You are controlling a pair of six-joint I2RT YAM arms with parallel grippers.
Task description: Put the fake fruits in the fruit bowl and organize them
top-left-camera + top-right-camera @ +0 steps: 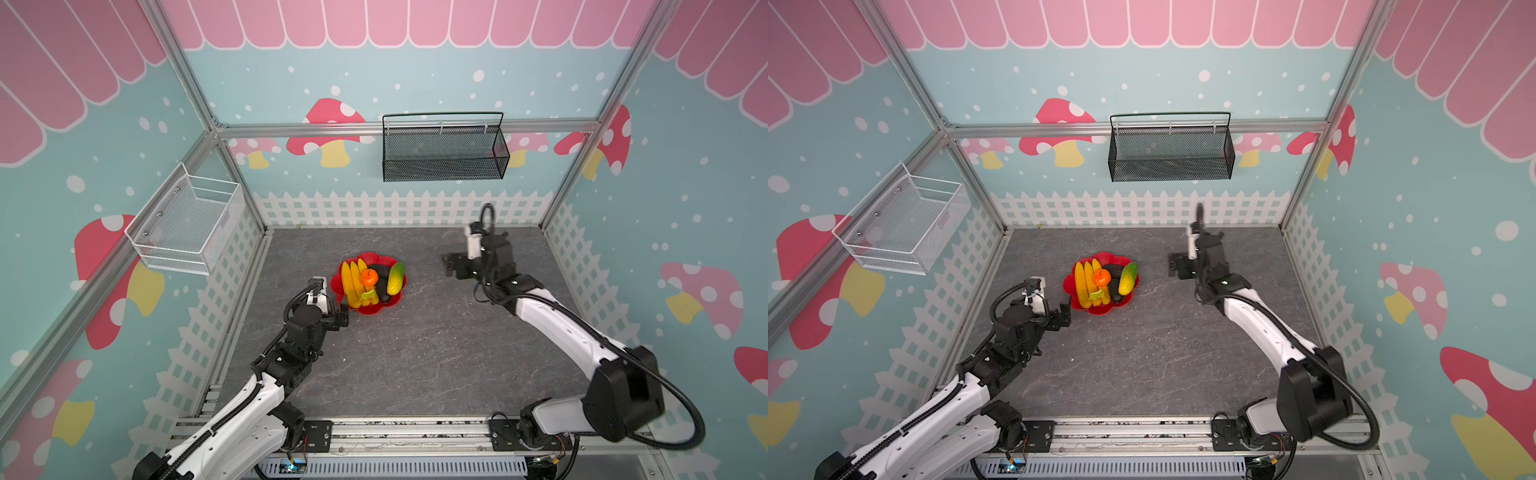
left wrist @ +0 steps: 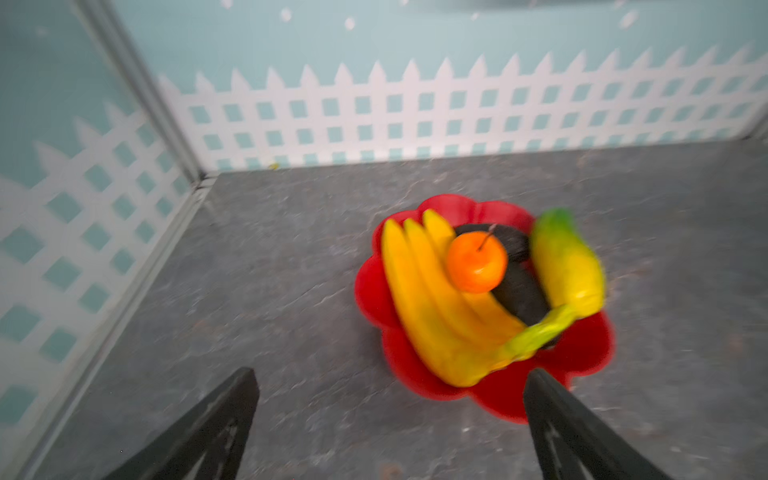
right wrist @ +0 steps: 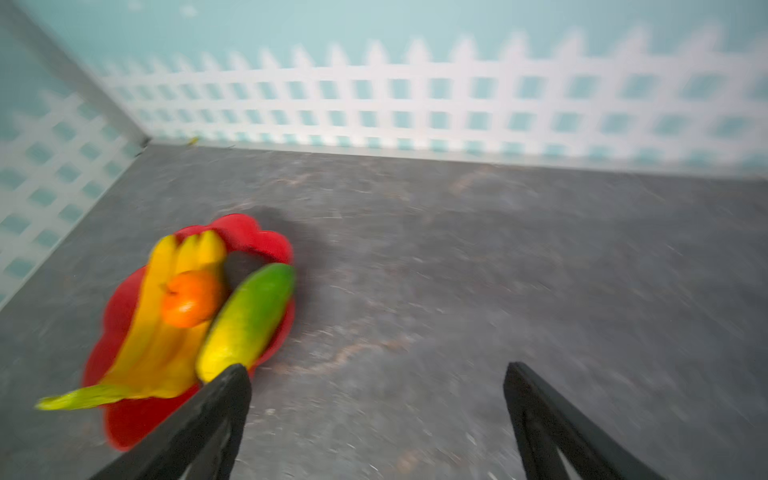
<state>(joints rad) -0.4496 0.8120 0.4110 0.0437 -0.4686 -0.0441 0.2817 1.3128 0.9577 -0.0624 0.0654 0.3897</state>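
Observation:
The red scalloped fruit bowl (image 1: 368, 311) (image 1: 1100, 310) sits on the grey floor left of centre in both top views. In it lie the yellow bananas (image 1: 351, 283) (image 2: 419, 299), the orange (image 1: 369, 277) (image 2: 477, 262) on top of them, dark ovals (image 1: 380, 271) (image 2: 519, 295), and the yellow-green fruit (image 1: 396, 277) (image 3: 249, 320) along the bowl's right rim. My left gripper (image 1: 338, 311) (image 2: 392, 374) hangs open and empty just outside the bowl's near left edge. To the right of the bowl and well apart from it, my right gripper (image 1: 451, 264) (image 3: 377, 369) is open with only bare floor between its fingers.
A black mesh basket (image 1: 444, 153) hangs on the back wall. A white wire basket (image 1: 187, 224) hangs on the left wall. Picket-fence walls close the floor on three sides, and a metal rail (image 1: 415, 432) with the arm bases runs along the front.

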